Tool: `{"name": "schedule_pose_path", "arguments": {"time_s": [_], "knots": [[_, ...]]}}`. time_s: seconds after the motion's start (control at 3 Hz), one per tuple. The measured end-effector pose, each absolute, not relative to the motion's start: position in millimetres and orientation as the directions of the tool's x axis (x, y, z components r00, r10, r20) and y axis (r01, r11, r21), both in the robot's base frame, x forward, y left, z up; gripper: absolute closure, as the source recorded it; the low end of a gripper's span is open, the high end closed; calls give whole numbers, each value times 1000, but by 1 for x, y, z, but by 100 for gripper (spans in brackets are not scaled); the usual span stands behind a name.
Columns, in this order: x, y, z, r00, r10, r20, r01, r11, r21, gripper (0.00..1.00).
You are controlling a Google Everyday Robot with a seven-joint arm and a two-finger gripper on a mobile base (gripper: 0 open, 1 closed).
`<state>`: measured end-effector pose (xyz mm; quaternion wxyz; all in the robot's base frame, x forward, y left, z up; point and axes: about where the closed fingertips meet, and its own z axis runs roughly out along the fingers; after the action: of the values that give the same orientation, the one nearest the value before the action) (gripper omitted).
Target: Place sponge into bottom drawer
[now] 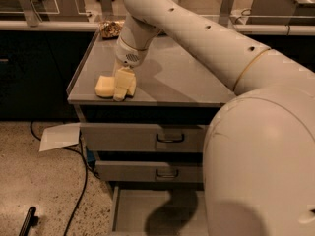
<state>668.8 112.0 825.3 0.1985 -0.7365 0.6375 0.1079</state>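
Observation:
The pale yellow sponge (104, 86) lies on the grey cabinet top (172, 77) near its front left corner. My gripper (123, 85) hangs from the white arm, points down and is low over the top. It stands against the sponge's right end and hides part of it. I cannot tell whether it has hold of the sponge. The bottom drawer (142, 211) is pulled out below, a shallow grey tray with the arm's shadow on its floor. Its right part is hidden behind my arm.
The two upper drawers (147, 137) (147, 172) are shut. A snack bag (110, 28) lies at the back of the top. On the floor at left are a white sheet (59, 135), a black cable (81, 181) and a dark object (27, 222).

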Motion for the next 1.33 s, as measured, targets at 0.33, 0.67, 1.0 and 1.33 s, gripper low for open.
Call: {"name": "schedule_pose_path", "arguments": {"time_s": [0.33, 0.67, 1.0, 1.33], "knots": [[656, 107, 827, 144, -896, -419, -980, -71, -186, 100], [622, 81, 878, 66, -885, -460, -943, 95, -318, 100], [576, 61, 913, -18, -850, -527, -881, 262, -393, 100], [535, 49, 906, -82, -810, -581, -835, 374, -404, 100]]}}
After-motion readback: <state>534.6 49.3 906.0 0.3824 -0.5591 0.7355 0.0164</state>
